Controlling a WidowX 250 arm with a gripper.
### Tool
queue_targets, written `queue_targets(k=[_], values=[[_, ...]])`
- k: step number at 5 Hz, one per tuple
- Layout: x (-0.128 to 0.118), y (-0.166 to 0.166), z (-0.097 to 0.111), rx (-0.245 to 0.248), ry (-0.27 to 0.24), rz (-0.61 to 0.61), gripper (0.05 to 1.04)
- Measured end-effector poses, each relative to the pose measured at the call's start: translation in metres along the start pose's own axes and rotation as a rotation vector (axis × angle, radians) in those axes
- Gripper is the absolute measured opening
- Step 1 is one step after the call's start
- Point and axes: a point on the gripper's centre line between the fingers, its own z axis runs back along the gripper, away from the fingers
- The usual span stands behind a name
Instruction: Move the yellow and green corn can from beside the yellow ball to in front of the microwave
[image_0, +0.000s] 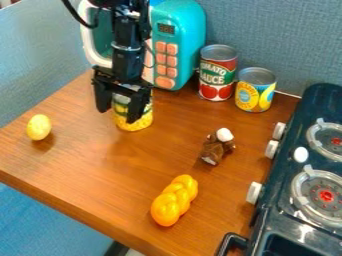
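Hanging low at the upper left of the table (127, 165): black gripper (118, 115), upright, in front of a yellow-labelled can (139, 123). Jaws wide, a clear gap between them; one overlaps the can's front, the other stands toward its left side. Cannot tell whether either touches it. Can upright on the wood, top partly hidden by the gripper. Behind: teal toy microwave (190, 35). Right of that, two more upright cans: red-and-green one (217, 75), then shorter blue-and-yellow one (254, 92), near each other. Yellow egg-shaped object (39, 127) near the left edge. Small brown-and-white figure (214, 148) right of centre; orange-yellow lumpy piece (174, 201) nearer the camera. Dark toy stove (275, 220), right side.
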Motion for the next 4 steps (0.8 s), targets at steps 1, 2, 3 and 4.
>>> queue_targets(k=[1,2,3,4], values=[[0.002,0.004,0.003,0.021,0.01,0.01,1.005],[-0.01,0.004,0.001,0.02,0.017,0.024,1.005],[-0.033,0.011,0.035,0.021,-0.078,0.042,1.005],[-0.061,0.036,0.047,0.019,-0.111,0.074,1.005]])
